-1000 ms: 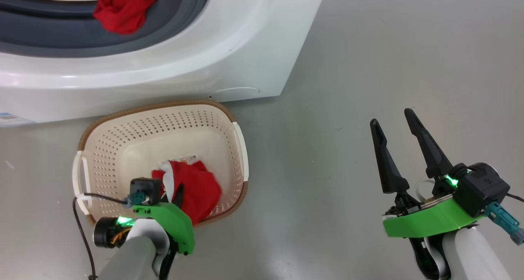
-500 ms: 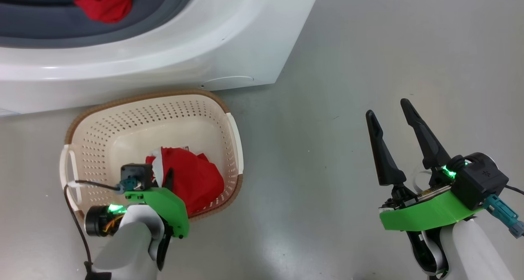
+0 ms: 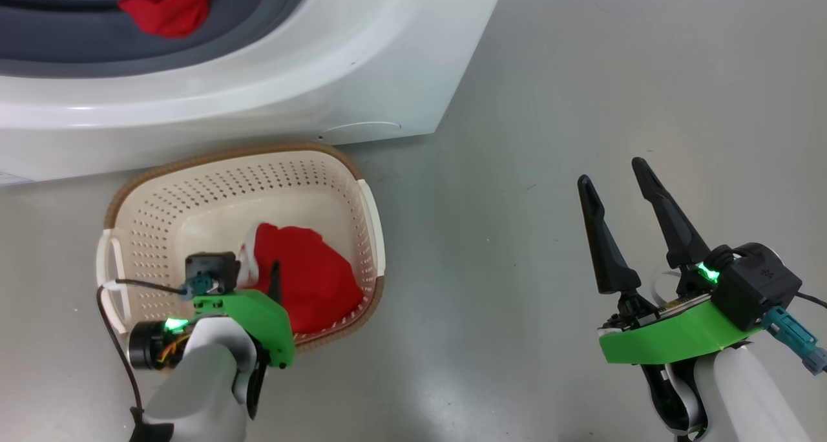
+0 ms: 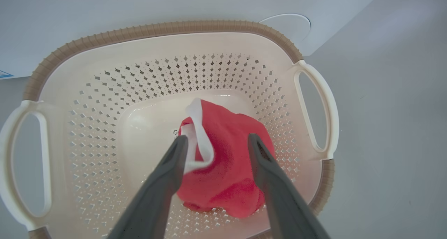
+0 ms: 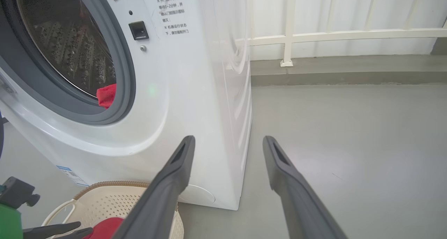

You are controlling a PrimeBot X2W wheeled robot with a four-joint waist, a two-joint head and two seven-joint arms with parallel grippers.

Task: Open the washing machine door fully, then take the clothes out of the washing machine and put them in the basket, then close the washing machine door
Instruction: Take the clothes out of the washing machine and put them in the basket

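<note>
— Over the basket [image 3: 161, 196], what is found changed against a second ago?

— The left claw [image 4: 217, 138] was then seen pinched shut on a red garment [image 4: 230, 176]. Its fingers are now parted and the garment has been let go. It is lying on the basket's bottom, toward the near right corner. The head camera's picture has also shifted a little, so the machine's apparent slide is not counted as a move.

— How many of each thing can be counted?

— Two pieces of clothing are counted: the one in the basket, and a second red garment [image 3: 165, 6] draped over the grey gasket [image 3: 64, 48] at the lower edge of the washing machine [image 3: 291, 73] opening. One basket is set on the floor [image 3: 581, 73] just in front of the machine, and two claws are seen.

— How are the claws held?

— The left claw is opened, slightly less widely than the right, with one finger to each side of the garment. A white strip [image 4: 199, 127] of the garment is seen right beside one finger, but whether it is touched cannot be told. Nothing is gripped. The right claw [image 3: 612, 172] is spread wide with nothing between its fingers, over bare floor, well apart from the basket.
</note>
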